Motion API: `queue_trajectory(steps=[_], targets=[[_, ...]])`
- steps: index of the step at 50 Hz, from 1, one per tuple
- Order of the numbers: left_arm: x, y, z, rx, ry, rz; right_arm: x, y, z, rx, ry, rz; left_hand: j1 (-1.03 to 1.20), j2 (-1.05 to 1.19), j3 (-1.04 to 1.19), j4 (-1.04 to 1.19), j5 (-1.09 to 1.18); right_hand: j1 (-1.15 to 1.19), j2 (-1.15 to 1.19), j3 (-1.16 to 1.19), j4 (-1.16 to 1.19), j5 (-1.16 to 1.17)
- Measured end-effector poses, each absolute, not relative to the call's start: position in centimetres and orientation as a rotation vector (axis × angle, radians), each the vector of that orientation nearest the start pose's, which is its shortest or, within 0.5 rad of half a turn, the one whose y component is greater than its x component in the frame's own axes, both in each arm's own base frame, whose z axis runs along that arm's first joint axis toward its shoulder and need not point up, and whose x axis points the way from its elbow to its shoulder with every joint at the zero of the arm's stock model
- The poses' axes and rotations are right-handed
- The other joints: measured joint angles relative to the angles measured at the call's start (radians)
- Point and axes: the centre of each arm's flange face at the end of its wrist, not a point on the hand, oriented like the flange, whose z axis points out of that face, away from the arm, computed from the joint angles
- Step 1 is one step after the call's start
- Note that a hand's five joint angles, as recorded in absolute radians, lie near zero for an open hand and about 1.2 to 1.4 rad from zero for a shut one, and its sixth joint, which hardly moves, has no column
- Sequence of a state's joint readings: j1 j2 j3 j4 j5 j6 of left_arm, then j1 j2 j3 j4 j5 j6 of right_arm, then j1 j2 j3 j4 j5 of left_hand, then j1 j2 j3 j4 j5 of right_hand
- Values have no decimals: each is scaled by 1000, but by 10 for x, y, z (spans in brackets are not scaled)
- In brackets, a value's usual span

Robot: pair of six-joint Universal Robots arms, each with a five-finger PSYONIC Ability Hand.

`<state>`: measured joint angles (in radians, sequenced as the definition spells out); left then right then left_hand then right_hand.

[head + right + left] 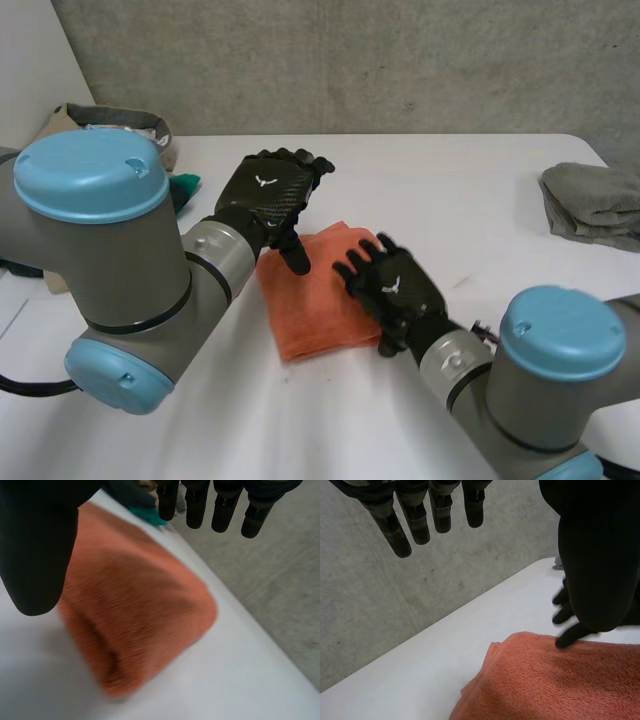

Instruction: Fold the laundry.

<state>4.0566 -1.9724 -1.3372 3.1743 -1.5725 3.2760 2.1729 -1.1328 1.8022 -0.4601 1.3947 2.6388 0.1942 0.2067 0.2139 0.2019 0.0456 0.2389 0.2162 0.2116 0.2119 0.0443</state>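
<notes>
An orange towel [312, 300], folded into a thick rectangle, lies in the middle of the white table [470, 190], between the two arms. The left hand [268, 192] hangs over the towel's far left corner with nothing in it. In the left wrist view its fingers [417, 522] are straight and spread, its thumb [597, 555] points down toward the cloth, and the folded layers show at the towel's corner below the palm. The right hand [398, 290] is over the towel's right edge, also loose and holding nothing. In the right wrist view its fingers [222, 510] reach straight out above the cloth, and its thumb [40, 545] stands apart from them at the side. Whether any fingertip presses the towel cannot be told. A teal cloth [186, 190] lies at the table's far left, just beside a beige bag [110, 118] at the table's edge. A folded grey cloth [595, 205] rests well apart at the far right of the table. A concrete wall [350, 60] rises behind the table
</notes>
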Motion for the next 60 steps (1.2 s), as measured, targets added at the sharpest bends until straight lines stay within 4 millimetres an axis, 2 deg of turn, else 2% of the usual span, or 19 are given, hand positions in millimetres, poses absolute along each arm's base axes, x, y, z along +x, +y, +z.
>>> queue_trajectory(steps=[3,9,15,23,27,30,31,33,37,42,43,45,50,52,53,54,55,60], targets=[[-338,-226,241,1036,2469,-2235,318,-198,121,-1362,1865,-1807,0,0,0,0,0,0,0,0,0,0],[-337,-226,237,1043,2482,-2219,326,-210,106,-1370,1858,-1808,0,0,0,0,0,13,14,24,24,25],[-338,-225,235,1045,2486,-2213,337,-227,103,-1357,1833,-1845,0,0,0,0,0,148,154,174,174,172],[-338,-226,234,1046,2488,-2208,350,-247,103,-1338,1801,-1886,0,0,0,0,0,160,157,196,198,179],[-337,-226,233,1044,2488,-2207,354,-253,103,-1333,1791,-1897,0,0,0,0,0,232,244,261,262,233],[-337,-226,234,1041,2487,-2208,360,-260,102,-1333,1767,-1901,0,0,0,0,0,444,471,475,474,440],[-337,-226,234,1040,2486,-2209,362,-261,102,-1333,1757,-1901,0,0,0,0,0,604,653,650,630,593],[-336,-226,235,1038,2484,-2212,365,-264,104,-1334,1735,-1898,0,0,0,0,0,755,886,879,881,827],[-336,-227,237,1037,2478,-2220,369,-269,111,-1325,1700,-1909,0,0,0,0,0,757,920,931,978,866],[-336,-228,242,1032,2462,-2243,368,-284,135,-1281,1654,-1984,0,0,0,0,0,757,920,931,983,866],[-336,-228,247,1025,2447,-2264,364,-295,150,-1250,1633,-2036,0,0,0,0,0,757,920,931,984,866],[-336,-229,252,1017,2434,-2285,361,-304,163,-1223,1615,-2084,0,0,0,0,0,757,920,931,984,866],[-336,-233,269,989,2382,-2363,337,-345,218,-1088,1541,-2284,0,0,0,0,0,757,920,931,985,866],[-337,-233,273,985,2372,-2378,332,-352,228,-1058,1524,-2321,0,0,0,0,0,757,920,931,986,866],[-338,-234,278,980,2353,-2405,319,-369,249,-987,1483,-2404,0,0,0,0,0,757,920,931,987,866],[-338,-234,281,977,2345,-2418,310,-378,260,-944,1455,-2450,0,0,0,0,0,757,920,931,987,866],[-338,-234,282,977,2341,-2423,307,-382,264,-930,1447,-2465,0,0,0,0,0,757,920,931,987,866],[-344,-229,289,995,2321,-2462,253,-428,299,-739,1364,-2654,0,0,0,0,0,757,920,936,988,866]])
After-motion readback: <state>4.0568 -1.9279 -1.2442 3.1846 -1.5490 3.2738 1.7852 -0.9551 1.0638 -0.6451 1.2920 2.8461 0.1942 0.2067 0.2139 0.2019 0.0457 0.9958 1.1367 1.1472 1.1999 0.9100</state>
